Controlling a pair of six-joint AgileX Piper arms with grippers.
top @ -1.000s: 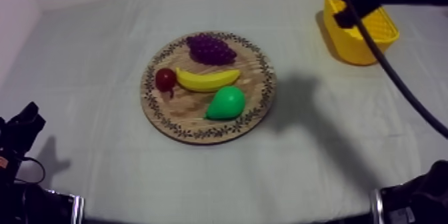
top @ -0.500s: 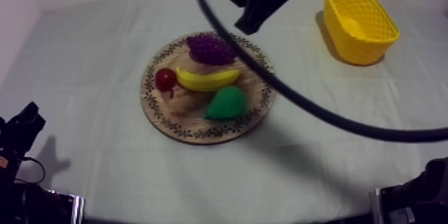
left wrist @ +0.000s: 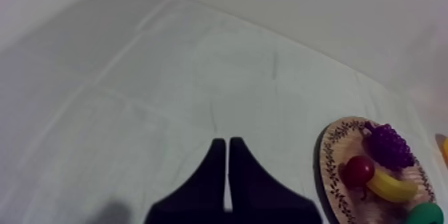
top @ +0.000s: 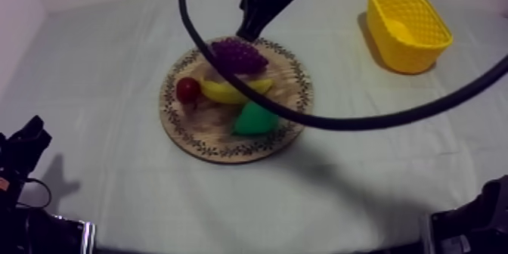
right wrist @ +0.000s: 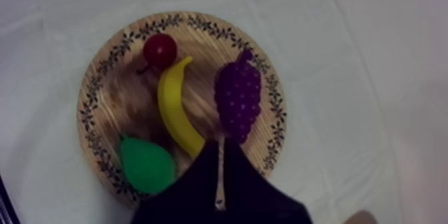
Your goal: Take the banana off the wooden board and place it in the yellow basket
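Grey-white cloth (top: pixel 98 60) covers the table, with the board (top: pixel 296 113) at the middle of the top view and the basket (top: pixel 397 53) at the upper right. On the board lies the banana (top: pixel 227 91), untouched. The grapes (top: pixel 238 54) are above it in the frame, the pear (top: pixel 253 119) below it, and the small red fruit (top: pixel 187 89) just beside its left tip.

My right gripper (right wrist: pixel 220 145) hangs over the board near the grapes, fingers pressed together in a narrow wedge and holding nothing. My left gripper (left wrist: pixel 227 144) sits at the lower left, closed and empty too, well apart from the board.

I judge this to be the approach: nothing is lifted yet. The next move calls for spreading the right fingers, centring over the banana's middle, turning so they straddle its width, then descending. Grapes and pear crowd both sides, so a stray finger could nudge them. After the grip comes the carry to the upper right.
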